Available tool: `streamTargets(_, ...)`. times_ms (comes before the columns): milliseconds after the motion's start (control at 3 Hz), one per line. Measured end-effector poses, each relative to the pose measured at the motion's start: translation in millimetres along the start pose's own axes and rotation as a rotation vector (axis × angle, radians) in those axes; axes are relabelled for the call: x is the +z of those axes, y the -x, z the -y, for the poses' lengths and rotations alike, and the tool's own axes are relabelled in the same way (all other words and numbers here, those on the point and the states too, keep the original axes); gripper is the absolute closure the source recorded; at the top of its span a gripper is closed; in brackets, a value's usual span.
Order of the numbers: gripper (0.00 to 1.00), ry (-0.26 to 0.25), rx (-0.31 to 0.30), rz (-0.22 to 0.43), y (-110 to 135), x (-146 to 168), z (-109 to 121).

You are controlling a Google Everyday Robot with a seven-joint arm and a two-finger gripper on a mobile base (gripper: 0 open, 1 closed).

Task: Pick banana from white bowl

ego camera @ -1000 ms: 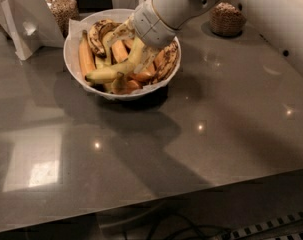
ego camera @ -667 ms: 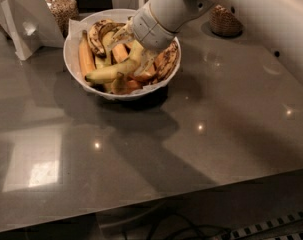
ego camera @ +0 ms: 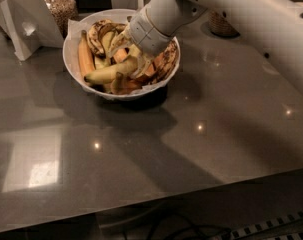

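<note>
**Gripper sunk in the fruit, banana not yet lifted**

Gripper was found low inside the white bowl, pushed in among the fruit. Whether its grasp was wide or narrow could not be told past the wrist and the heap, but it was not yet closed on anything.

Most of the view was taken up by the dark glossy table, dotted with lamp reflections. Across the upper right, the pale arm was slanted down towards the bowl. The bowl was set at the back left of the table, lined with white paper and piled with bananas. A white stand and a jar were placed just behind it on the left. A second jar was half hidden behind the arm.

Within the heap, the banana was picked out as the long curved yellow one. It was laid across the front of the pile, with its far end just beside the gripper. An orange-yellow banana was laid along the left wall, and brown-spotted ones were stacked on the right.

The grasping step was judged to be in hand, with the lift not yet made. A firm hold on that one banana was called for next, then a straight rise clear of the rim. The neighbours might easily be dragged along, or the paper liner snagged.
</note>
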State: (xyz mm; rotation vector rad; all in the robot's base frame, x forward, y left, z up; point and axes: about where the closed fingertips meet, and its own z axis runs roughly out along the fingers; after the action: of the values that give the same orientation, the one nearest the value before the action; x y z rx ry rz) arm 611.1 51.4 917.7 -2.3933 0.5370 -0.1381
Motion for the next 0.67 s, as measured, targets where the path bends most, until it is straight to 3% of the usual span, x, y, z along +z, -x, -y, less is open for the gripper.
streamTargets(667,0.91,-0.017,0.013,-0.013,1.8,-5.7,0.2)
